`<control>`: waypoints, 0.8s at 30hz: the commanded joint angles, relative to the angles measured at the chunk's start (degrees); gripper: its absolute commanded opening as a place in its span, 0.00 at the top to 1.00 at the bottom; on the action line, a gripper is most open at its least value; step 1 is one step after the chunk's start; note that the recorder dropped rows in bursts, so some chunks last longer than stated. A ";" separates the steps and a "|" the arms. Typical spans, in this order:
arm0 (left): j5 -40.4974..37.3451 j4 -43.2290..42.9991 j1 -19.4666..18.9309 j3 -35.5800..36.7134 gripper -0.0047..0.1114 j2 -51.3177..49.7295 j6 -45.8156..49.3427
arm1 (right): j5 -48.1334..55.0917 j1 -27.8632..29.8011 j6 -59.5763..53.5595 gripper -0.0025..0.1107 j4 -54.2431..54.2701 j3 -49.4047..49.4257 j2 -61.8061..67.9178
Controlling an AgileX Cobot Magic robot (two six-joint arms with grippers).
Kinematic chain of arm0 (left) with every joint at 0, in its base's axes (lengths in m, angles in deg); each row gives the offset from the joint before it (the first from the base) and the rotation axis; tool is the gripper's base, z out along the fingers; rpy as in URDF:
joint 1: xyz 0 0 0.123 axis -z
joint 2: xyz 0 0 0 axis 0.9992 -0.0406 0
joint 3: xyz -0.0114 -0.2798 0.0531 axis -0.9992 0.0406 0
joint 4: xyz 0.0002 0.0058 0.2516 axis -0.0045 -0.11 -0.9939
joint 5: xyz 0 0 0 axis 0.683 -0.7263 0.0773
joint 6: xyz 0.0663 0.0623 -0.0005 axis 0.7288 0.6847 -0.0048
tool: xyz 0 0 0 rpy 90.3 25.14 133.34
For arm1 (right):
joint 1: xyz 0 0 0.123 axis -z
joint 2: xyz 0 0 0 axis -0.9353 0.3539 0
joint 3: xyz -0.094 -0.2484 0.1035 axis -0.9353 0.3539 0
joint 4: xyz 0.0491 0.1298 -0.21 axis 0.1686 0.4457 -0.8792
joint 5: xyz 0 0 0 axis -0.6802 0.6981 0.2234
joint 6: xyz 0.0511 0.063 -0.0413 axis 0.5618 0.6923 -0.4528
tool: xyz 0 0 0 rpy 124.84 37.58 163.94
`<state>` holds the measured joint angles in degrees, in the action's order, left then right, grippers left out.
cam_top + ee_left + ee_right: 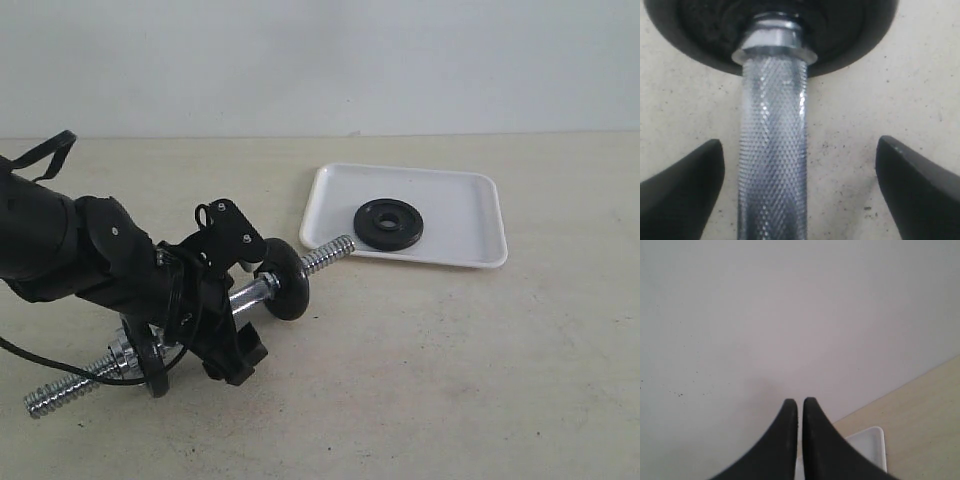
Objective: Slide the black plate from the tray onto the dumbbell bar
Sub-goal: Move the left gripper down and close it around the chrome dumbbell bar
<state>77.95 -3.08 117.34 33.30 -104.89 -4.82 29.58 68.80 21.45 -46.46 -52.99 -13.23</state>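
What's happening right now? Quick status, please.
Left gripper open, straddling the dumbbell bar. Right gripper shut, empty. Black plate flat in the tray, untouched. Bar's tray-side threaded end bare.

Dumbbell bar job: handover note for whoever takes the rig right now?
Left pincer: open, jaws either side of the knurled middle of the chrome steel dumbbell bar, not gripping.
Right pincer: shut, empty, away from the work.
Small round black metal plate: flat in the shallow white plastic tray.
Done: nothing yet.
To do: grip bar, fetch plate, slide it onto the threaded end facing the tray.
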 commanded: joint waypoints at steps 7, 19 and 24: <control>0.67 -0.02 0.35 -0.33 0.31 -2.09 -0.63 | 0.06 -0.06 -0.13 0.98 -0.28 -0.05 -0.27; 0.95 -0.02 0.35 -0.37 0.41 -2.61 -0.63 | 0.06 -0.06 -0.13 0.98 -0.28 -0.05 -0.27; 0.69 -0.02 0.35 -0.37 0.60 -2.61 -0.63 | 0.06 -0.06 -0.13 0.98 -0.28 -0.05 -0.27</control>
<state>78.89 -2.73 117.46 32.60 -106.46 -5.41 29.58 68.80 21.55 -46.46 -52.99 -13.23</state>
